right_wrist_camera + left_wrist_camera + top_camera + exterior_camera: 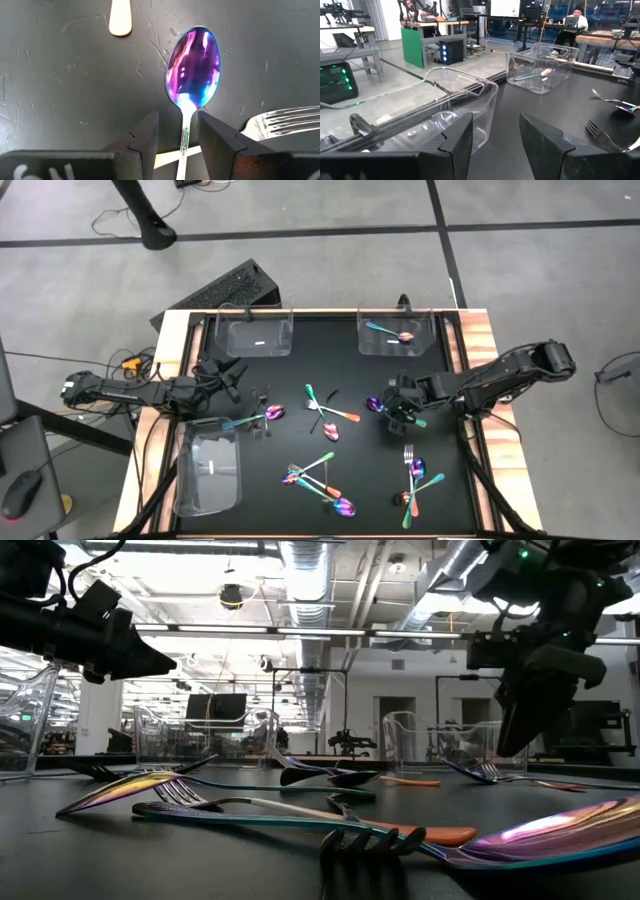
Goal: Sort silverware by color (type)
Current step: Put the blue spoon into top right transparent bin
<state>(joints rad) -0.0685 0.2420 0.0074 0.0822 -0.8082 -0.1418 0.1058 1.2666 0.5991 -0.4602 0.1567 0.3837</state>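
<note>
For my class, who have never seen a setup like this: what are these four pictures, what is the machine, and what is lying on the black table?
Two dark robot arms work at a black table. One picture looks straight down, one looks level across the tabletop, and one comes from a camera on each arm's wrist. Scattered on the table are small forks and spoons, many shimmering purple and teal. Three clear plastic trays sit near the edges; the far right tray already has cutlery in it. The right hand is positioned over a purple spoon, its two fingers either side of the handle and not yet closed. The left hand waits open near an empty tray, holding nothing.
</note>
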